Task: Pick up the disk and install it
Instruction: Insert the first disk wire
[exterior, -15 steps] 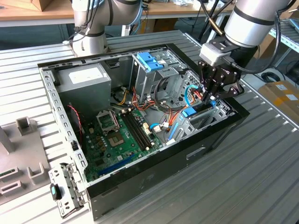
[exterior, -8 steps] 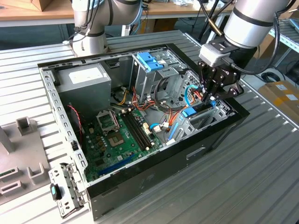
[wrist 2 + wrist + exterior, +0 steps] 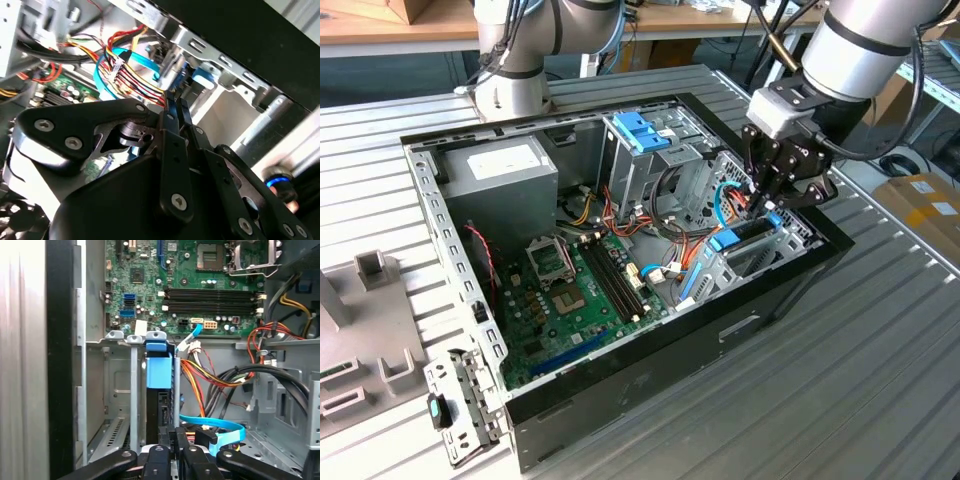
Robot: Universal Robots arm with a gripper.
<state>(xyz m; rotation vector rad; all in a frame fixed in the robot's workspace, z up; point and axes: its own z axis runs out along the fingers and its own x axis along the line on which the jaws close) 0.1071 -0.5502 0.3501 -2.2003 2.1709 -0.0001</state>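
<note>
The open computer case (image 3: 620, 390) is lying on the slatted table (image 3: 880, 350). The gripper (image 3: 767, 205) is reaching into the drive bay (image 3: 760, 250) at the exterior view's right, fingers drawn narrow. The disk (image 3: 159, 390) is standing on edge in the bay slot, directly beyond the fingertips, long axis running away from them. The first wrist view is showing its blue rail (image 3: 159, 365); the exterior view is showing the arm's approach.

one disk (image 3: 159, 371) – one case (image 3: 650, 375) – two arms (image 3: 865, 45)
</note>
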